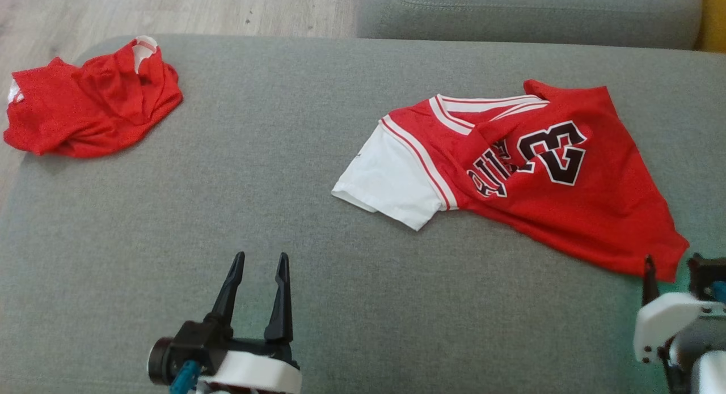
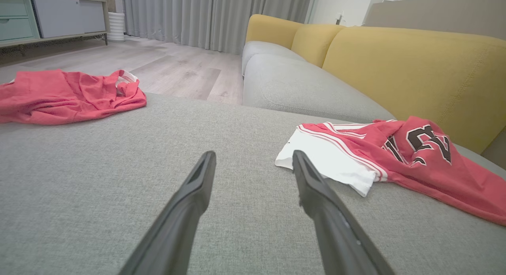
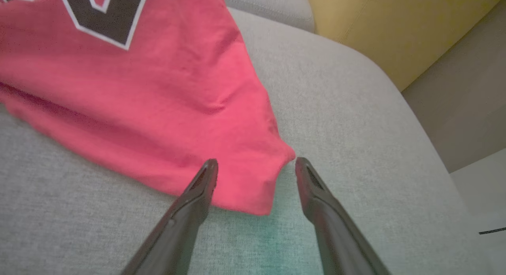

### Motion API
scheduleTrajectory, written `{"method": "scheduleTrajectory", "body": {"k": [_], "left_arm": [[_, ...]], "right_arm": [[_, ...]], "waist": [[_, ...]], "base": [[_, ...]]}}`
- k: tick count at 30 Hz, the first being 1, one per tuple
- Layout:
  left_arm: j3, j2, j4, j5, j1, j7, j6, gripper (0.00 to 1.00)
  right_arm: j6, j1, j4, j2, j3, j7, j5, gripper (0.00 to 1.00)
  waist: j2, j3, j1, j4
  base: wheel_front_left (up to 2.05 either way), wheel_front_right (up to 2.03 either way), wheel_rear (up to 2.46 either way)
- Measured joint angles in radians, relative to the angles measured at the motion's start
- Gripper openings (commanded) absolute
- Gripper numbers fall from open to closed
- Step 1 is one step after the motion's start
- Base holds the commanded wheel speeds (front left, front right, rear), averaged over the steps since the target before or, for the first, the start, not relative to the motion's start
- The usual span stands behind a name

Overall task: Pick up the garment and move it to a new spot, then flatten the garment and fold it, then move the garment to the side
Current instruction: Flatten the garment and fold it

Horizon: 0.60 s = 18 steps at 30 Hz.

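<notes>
A red jersey (image 1: 567, 201) with a black number and a white sleeve lies partly rumpled on the right of the grey cushion (image 1: 227, 212). My right gripper (image 1: 672, 263) stands open at its near right corner. In the right wrist view that red corner (image 3: 253, 180) lies between the open fingers of the right gripper (image 3: 256, 162). My left gripper (image 1: 260, 258) is open and holds nothing, low over bare cushion to the left of the jersey's white sleeve (image 2: 328, 164). The left gripper (image 2: 253, 158) points between the two garments.
A second red garment (image 1: 91, 107) lies crumpled at the cushion's far left corner, by the edge. Beyond it is wooden floor (image 1: 170, 8). A grey sofa seat (image 1: 527, 11) with a yellow backrest (image 2: 395, 57) stands behind. The cushion's right edge (image 3: 415, 120) drops off close to my right gripper.
</notes>
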State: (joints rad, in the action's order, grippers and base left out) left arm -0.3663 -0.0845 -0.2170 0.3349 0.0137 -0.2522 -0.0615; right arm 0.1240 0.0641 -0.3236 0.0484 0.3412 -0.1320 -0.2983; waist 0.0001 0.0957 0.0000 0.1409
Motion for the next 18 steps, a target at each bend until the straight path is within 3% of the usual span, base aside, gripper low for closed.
{"method": "scheduleTrajectory", "body": {"k": [5,12,18], "left_arm": [[0.001,-0.005,0.0,0.003,0.0,0.0,-0.001,1.0],[-0.018,-0.008,-0.004,0.007,0.012,0.005,0.002,1.0],[-0.028,-0.003,-0.078,0.009,0.122,0.041,0.021,1.0]], "right_arm": [[0.0,-0.041,0.118,-0.006,0.01,0.033,0.053,1.0],[0.0,-0.042,0.242,-0.007,-0.086,0.083,0.168,1.0],[0.0,-0.035,0.289,-0.007,-0.147,0.106,0.232,1.0]], "waist": [[0.0,-0.018,0.0,0.004],[0.0,-0.036,0.0,-0.017],[0.0,-0.013,0.0,-0.045]], "base": [[0.0,0.0,0.0],[0.0,0.0,0.0],[0.0,0.0,0.0]]}}
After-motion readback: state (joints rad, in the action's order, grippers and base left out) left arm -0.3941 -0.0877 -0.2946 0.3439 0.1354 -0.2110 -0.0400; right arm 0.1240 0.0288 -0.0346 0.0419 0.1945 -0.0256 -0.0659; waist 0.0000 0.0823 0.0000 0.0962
